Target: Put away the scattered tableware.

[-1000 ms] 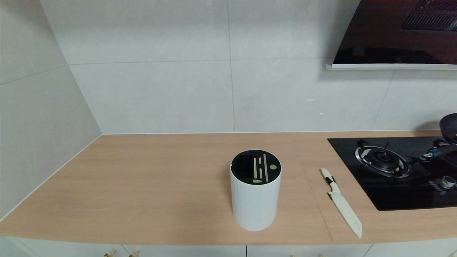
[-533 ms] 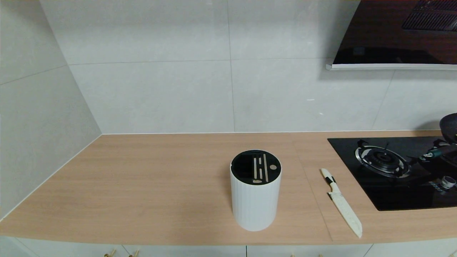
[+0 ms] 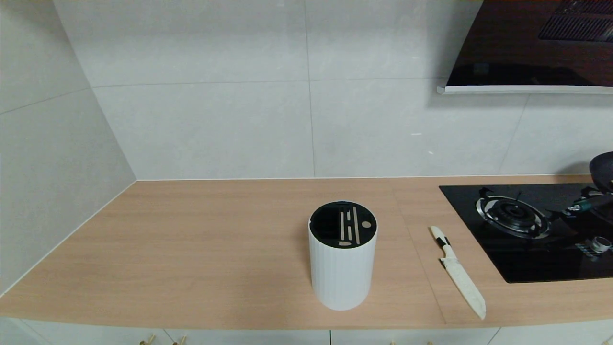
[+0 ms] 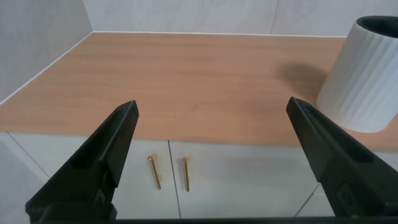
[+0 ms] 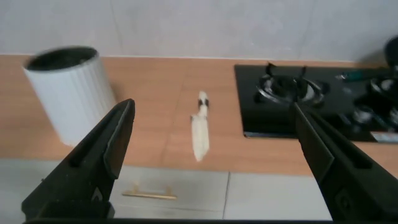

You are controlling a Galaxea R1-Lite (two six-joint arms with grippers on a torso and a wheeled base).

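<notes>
A white speckled knife (image 3: 458, 271) with a black band on its handle lies flat on the wooden counter (image 3: 201, 239), between the holder and the hob. A white ribbed cylindrical knife holder (image 3: 342, 256) with a black slotted top stands upright mid-counter. My left gripper (image 4: 211, 155) hangs open off the counter's front edge, left of the holder (image 4: 364, 74), over the cabinet doors. My right gripper (image 5: 211, 155) is open too, off the front edge, facing the knife (image 5: 200, 127) with the holder (image 5: 71, 90) to one side.
A black gas hob (image 3: 531, 230) fills the counter's right end, with a dark pan (image 3: 602, 170) at the edge. A range hood (image 3: 531, 48) hangs above. Tiled walls close the back and left. The counter's left half is bare wood.
</notes>
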